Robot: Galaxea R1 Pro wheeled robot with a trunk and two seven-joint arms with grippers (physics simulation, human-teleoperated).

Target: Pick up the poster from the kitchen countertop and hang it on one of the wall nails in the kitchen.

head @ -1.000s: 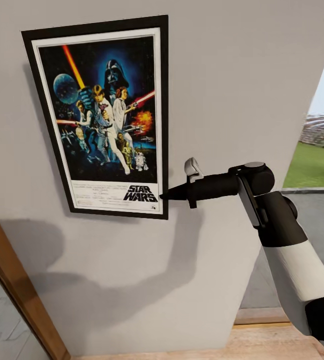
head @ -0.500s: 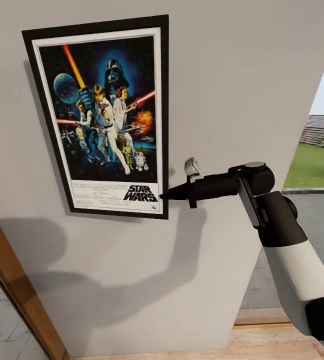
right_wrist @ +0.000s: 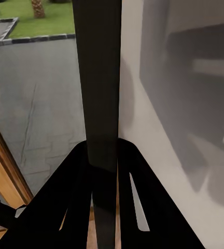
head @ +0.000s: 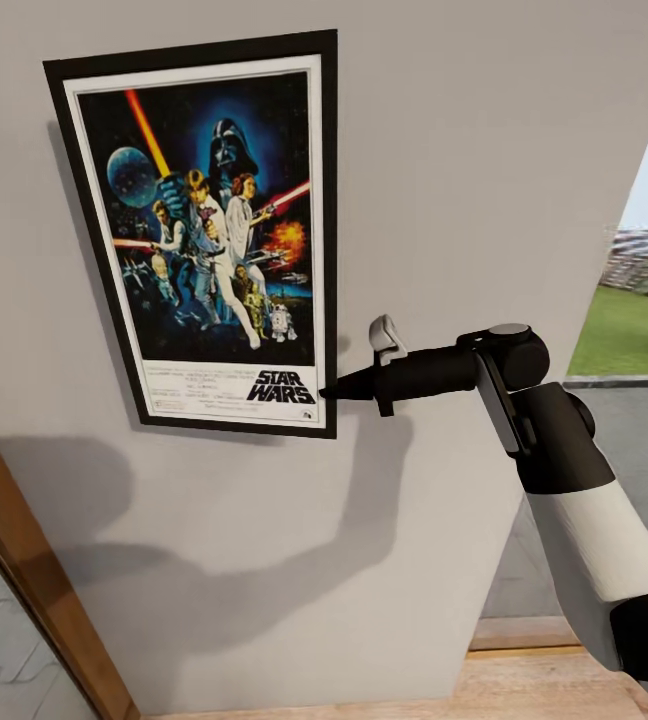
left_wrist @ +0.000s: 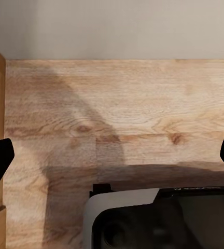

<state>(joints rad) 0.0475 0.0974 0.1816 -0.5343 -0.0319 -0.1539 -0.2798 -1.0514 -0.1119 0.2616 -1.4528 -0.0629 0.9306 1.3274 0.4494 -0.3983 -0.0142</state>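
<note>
Our right gripper (head: pixel 326 391) clamped on poster (head: pixel 204 230) lower right edge. Poster: black frame, white border, dark blue art, upright just in front of pale wall (head: pixel 464 150). Right wrist view catches black frame edge (right_wrist: pixel 100 78) pinched between fingers (right_wrist: pixel 70 197). Left wrist view: our left gripper (left_wrist: pixel 112 155) fingertips spread wide over wood floor (left_wrist: pixel 133 104).

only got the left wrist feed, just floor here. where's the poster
Observer: The poster is just in front of the pale wall, seen from the head camera.
Operator: right tool still on it?
Observer: Yes, the right tool pinches the frame's lower right edge; the right wrist view shows the fingers either side of it.
Operator: is it on a nail?
Observer: Can't tell; any nail would be hidden behind the poster.
</note>
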